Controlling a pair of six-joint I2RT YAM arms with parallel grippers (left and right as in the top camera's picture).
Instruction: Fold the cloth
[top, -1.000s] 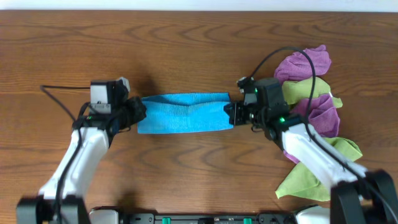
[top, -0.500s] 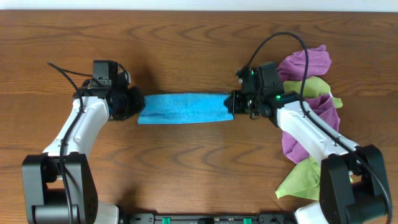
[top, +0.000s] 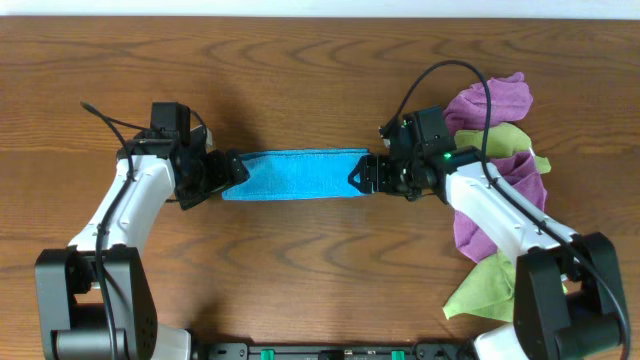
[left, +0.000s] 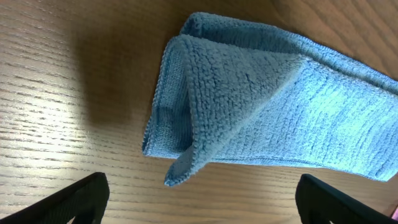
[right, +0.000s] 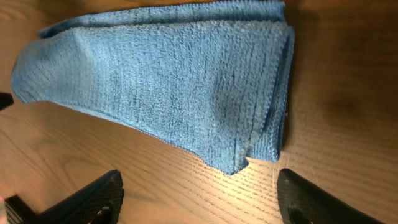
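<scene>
The cloth (top: 295, 174) lies on the desk (top: 300, 80) as a long band, running left to right. My left hand (top: 230, 171) and right hand (top: 362, 175) stand apart, one at each end, holding nothing.

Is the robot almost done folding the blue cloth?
Partway. Done: the cloth lies on the table folded into a long, layered strip. In hand: nothing; the left gripper and right gripper stand open at its ends. Left: probably folding the strip end to end into a smaller pad.
</scene>
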